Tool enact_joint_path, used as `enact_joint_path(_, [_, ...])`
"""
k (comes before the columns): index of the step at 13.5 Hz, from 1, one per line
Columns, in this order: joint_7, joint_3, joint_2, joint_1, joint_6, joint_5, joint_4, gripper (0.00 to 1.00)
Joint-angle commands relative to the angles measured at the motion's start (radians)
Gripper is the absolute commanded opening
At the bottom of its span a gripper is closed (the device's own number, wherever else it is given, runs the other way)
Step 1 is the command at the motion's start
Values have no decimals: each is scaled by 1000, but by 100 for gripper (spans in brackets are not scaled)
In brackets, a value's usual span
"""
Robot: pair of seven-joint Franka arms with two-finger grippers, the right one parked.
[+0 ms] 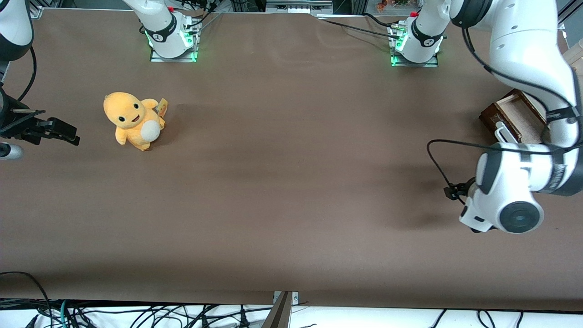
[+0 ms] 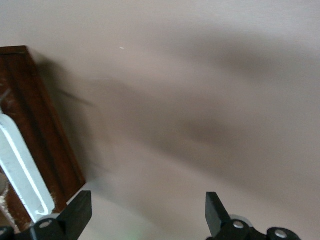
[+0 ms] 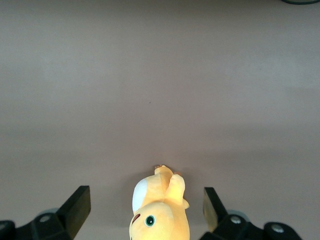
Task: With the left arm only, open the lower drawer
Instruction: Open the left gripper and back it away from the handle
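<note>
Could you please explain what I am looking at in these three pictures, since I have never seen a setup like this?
These are two robot arms bolted to a brown table. The front view looks at the whole table. The other two come from cameras on the arms' wrists, looking past their black fingers.

The white left arm is the one working. Its tool is open and holds nothing; it hangs over the table, close to the white handle of a dark wooden drawer at the working arm's end of the table. The drawer's pale inside shows.

A yellow plush toy lies toward the parked arm's end.
</note>
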Motion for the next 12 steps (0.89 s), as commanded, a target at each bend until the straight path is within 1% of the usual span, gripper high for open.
enact_joint_path(1, [81, -6, -53, 46, 16, -82, -3, 100])
enact_joint_path(3, [148, -4, -82, 64, 27, -125, -7, 100])
enact_joint_path(6, [176, -4, -111, 86, 34, -180, -10, 100])
enact_joint_path(10, [192, -9, -147, 114, 74, -197, -18, 100])
enact_joint_path(12, [285, -7, -156, 121, 74, -208, -23, 100])
